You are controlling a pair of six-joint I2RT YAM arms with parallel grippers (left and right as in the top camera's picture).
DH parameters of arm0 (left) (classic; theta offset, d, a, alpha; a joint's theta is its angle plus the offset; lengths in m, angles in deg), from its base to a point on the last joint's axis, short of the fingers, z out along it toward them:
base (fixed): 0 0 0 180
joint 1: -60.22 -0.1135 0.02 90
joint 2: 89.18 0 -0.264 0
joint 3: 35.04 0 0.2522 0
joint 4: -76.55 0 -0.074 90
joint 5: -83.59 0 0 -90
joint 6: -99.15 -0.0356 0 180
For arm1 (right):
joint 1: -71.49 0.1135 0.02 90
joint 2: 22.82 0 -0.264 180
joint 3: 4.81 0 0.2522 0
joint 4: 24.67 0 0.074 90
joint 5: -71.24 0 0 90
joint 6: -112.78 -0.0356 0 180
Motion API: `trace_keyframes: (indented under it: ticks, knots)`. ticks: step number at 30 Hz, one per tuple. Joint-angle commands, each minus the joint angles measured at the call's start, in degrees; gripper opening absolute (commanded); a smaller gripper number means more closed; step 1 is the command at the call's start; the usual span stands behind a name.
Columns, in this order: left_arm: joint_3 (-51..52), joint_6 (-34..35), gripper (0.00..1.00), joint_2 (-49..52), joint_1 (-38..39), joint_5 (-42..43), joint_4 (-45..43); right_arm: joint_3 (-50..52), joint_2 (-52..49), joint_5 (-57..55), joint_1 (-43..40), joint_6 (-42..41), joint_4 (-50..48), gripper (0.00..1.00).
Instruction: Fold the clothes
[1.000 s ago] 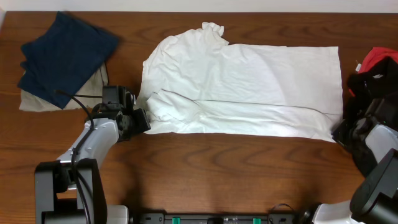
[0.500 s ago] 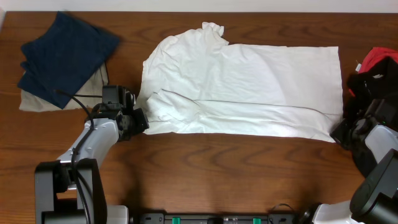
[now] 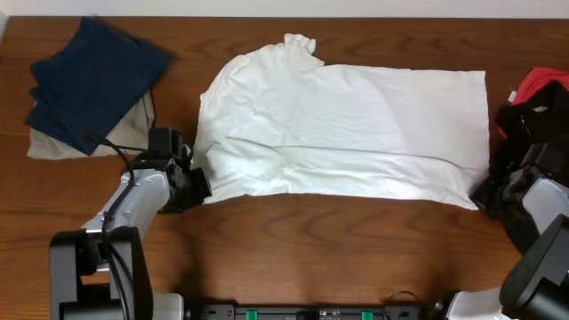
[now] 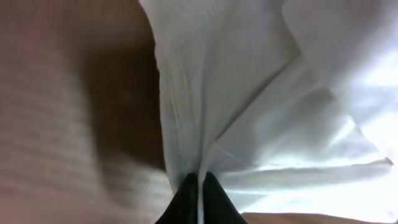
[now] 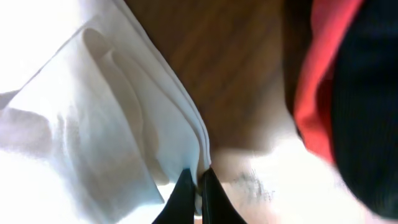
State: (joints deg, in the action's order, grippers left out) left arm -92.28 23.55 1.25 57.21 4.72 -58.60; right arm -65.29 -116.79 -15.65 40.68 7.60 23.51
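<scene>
Here we hold our left end effector [image 4: 200, 180] pinched shut on an edge of the shirt [image 3: 356, 124], cloth fanning away from its tips. Our right end effector [image 5: 198, 177] is clamped on the shirt's layered hem. Between them the shirt lies spread, plain white, on the tabletop [image 3: 311, 258]. Beyond the left end effector sits a navy garment [image 3: 93, 76] over a beige garment [image 3: 138, 120]; beside the right, red cloth [image 3: 544, 83].
</scene>
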Motion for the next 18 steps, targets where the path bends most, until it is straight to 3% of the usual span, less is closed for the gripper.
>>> trace_keyframes:
  ticks: [1,10,18]
  knots:
    - [0.48,1.18,0.06,0.07,-1.27,-4.22,2.62,2.36,-1.77,-7.39,0.33,-1.53,3.54,0.01]
    - [0.48,1.16,0.06,-4.26,-7.98,-4.76,9.01,2.32,-1.77,-11.28,-0.94,-4.22,8.68,0.01]
    - [0.48,0.9,0.06,-7.63,-8.28,0.63,8.76,1.38,-1.11,-6.69,-1.9,-4.48,9.38,0.04]
